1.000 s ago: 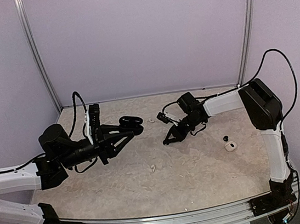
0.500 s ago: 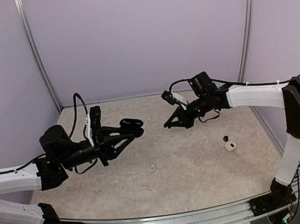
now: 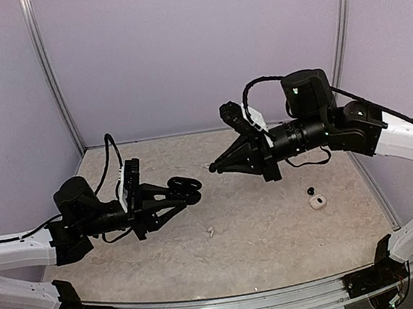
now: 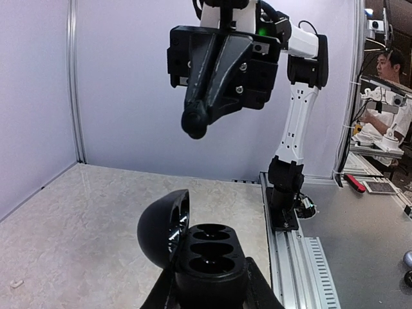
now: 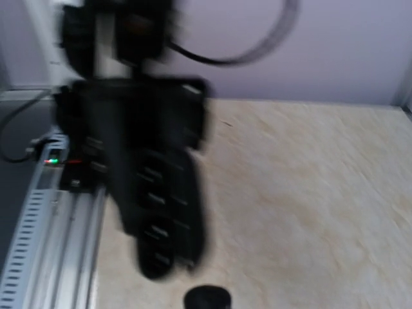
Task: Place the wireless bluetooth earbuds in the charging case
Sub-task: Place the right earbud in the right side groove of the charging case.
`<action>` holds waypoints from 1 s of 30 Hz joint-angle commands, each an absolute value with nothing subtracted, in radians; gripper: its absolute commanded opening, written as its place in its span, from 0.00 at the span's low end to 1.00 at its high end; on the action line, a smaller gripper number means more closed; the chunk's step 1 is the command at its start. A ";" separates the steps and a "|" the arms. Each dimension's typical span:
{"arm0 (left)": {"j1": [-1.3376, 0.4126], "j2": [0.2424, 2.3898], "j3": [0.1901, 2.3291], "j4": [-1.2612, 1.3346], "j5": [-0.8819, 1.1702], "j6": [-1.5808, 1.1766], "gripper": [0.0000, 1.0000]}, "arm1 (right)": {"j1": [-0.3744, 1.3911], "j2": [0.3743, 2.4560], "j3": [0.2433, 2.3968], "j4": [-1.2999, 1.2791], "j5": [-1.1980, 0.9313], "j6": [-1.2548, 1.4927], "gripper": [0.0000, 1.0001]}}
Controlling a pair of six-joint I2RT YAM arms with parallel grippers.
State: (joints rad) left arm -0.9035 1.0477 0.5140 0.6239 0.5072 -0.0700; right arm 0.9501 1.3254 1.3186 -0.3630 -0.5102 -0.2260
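Left gripper (image 3: 172, 195) pinching open glossy black clamshell charging case (image 4: 209, 254); right gripper (image 4: 194, 122) above, fingers pressed together, grip contents unclear; risk: off-line descent clips lid (image 4: 161, 222), misses well (image 4: 211, 233).

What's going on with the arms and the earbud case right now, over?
Left gripper shut on open charging case. Right gripper shut, raised, aimed toward case. Sockets look empty. Nothing between them.

Left arm extends forward, well above the table, left hand (image 3: 175, 194) clamped on the case (image 4: 209, 254). Right arm is raised and reaches across; right hand (image 3: 214, 167) is closed, tips pointing toward the left hand.
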 commanded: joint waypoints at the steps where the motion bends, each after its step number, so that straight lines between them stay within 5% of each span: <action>1: -0.916 1.040 0.517 0.665 0.554 -0.038 0.00 | 1.062 1.297 1.382 -0.429 -0.420 -0.273 0.05; 11: -0.930 1.072 0.552 0.669 0.574 -0.039 0.00 | 1.209 1.360 1.423 -0.453 -0.288 -0.333 0.05; 30: -0.934 1.069 0.557 0.710 0.593 -0.073 0.00 | 1.220 1.401 1.410 -0.437 -0.216 -0.349 0.05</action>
